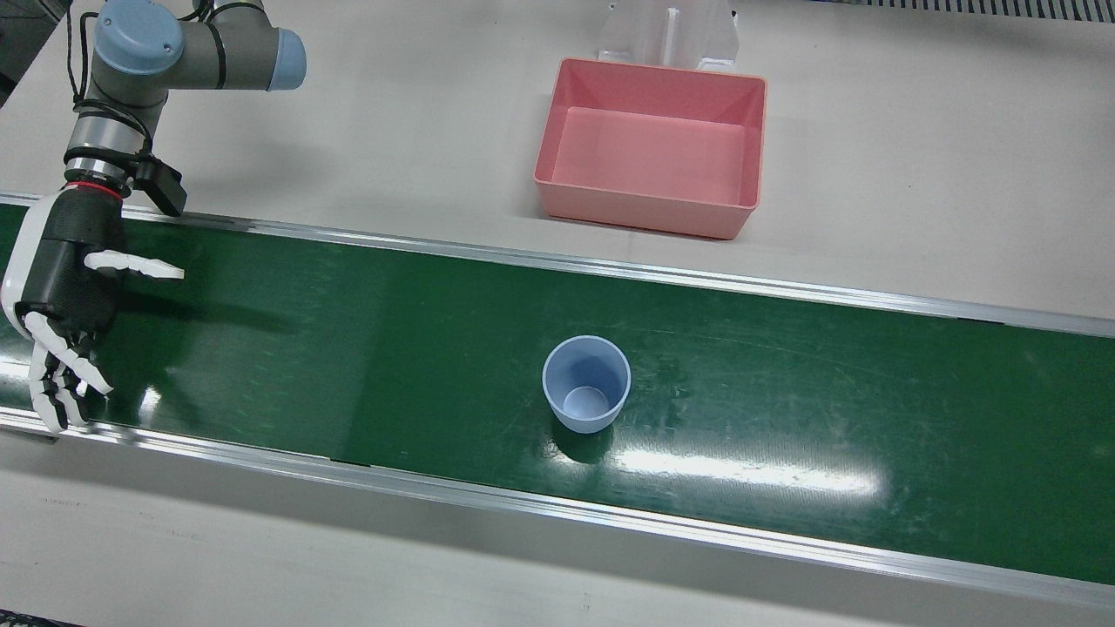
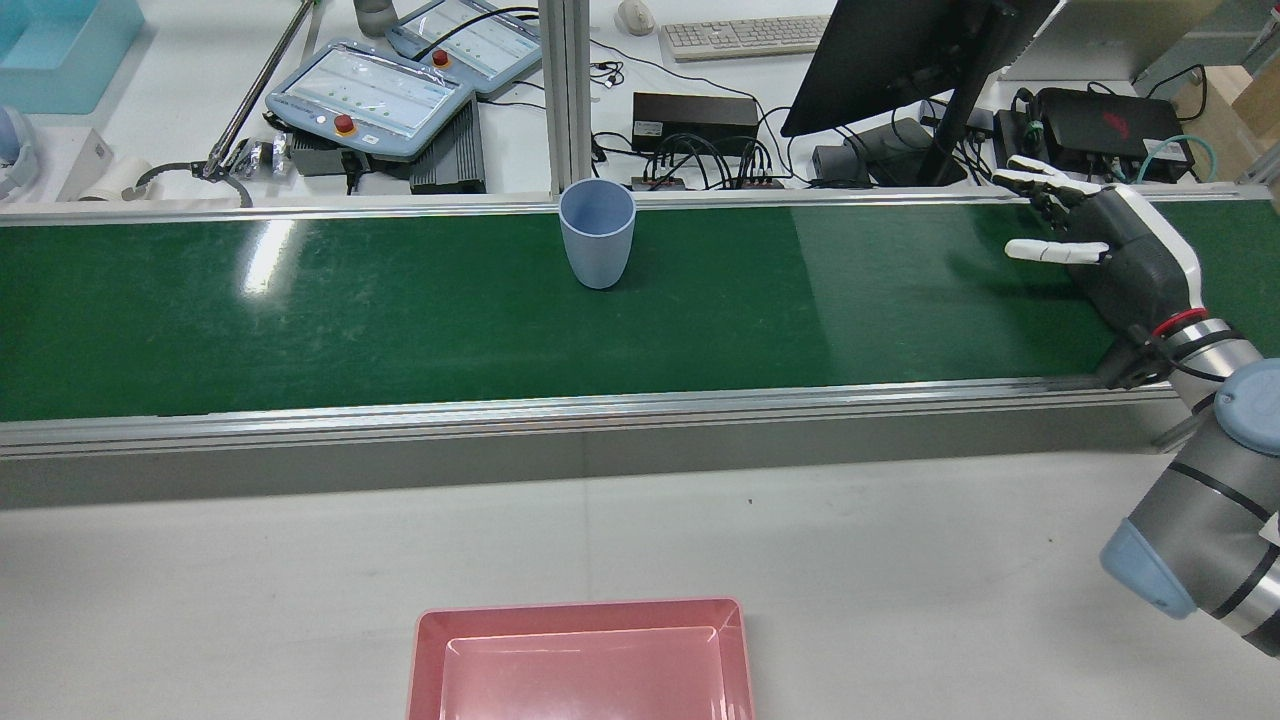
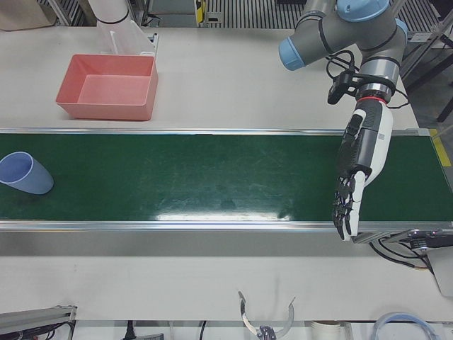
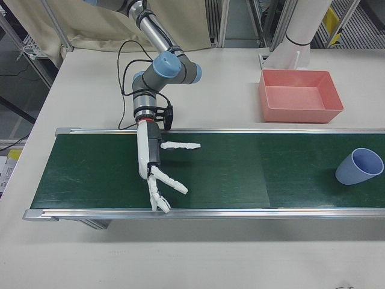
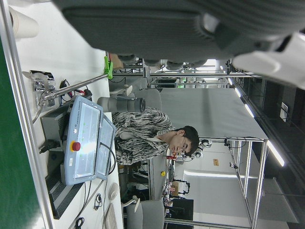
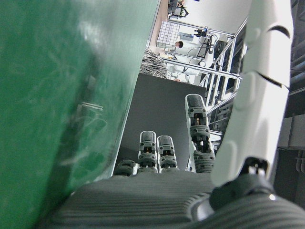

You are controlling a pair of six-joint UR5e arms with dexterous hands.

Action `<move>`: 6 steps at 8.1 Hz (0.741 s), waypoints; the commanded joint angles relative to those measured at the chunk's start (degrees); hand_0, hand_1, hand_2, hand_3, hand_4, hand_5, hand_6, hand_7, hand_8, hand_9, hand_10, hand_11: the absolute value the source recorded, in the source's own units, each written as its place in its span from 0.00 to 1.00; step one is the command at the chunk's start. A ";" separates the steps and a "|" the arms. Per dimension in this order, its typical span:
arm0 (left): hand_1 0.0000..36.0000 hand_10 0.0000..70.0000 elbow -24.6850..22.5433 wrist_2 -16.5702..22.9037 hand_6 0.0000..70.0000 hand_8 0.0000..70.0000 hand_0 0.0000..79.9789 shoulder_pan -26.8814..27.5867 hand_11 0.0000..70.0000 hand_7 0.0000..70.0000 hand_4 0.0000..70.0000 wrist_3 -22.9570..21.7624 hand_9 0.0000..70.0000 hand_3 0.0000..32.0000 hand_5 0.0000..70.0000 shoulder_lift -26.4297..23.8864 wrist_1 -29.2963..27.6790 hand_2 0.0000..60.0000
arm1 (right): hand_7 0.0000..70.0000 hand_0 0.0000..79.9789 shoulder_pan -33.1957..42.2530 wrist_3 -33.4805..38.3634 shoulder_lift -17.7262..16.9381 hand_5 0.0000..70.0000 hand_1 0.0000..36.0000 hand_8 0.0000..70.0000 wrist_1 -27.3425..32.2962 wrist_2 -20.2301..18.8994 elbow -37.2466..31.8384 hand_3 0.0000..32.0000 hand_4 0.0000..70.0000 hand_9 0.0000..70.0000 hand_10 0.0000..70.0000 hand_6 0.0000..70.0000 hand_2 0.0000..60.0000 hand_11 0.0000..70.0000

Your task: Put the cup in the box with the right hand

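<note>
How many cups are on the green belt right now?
1. The blue cup stands upright and empty near the middle of the green belt, on the operators' side of the pink box. The views show no other cup on the belt.

One cup, one box and one belt are counted, along with two robot hands, the right robot hand and the left robot hand, two pendants, one keyboard and one monitor.
</note>
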 commanded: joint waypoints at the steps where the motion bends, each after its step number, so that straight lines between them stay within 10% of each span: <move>1: 0.00 0.00 0.00 0.00 0.00 0.00 0.00 0.00 0.00 0.00 0.00 0.00 0.00 0.00 0.00 0.00 0.00 0.00 | 0.28 0.71 -0.16 -0.39 -0.11 0.09 0.40 0.15 -0.97 -0.01 -0.07 0.00 0.31 0.28 0.02 0.08 0.00 0.06; 6: 0.00 0.00 0.00 0.00 0.00 0.00 0.00 0.00 0.00 0.00 0.00 0.00 0.00 0.00 0.00 0.00 0.00 0.00 | 0.28 0.67 -0.16 -0.48 -0.02 0.09 0.49 0.15 -0.97 -0.01 0.11 0.00 0.23 0.28 0.03 0.08 0.17 0.06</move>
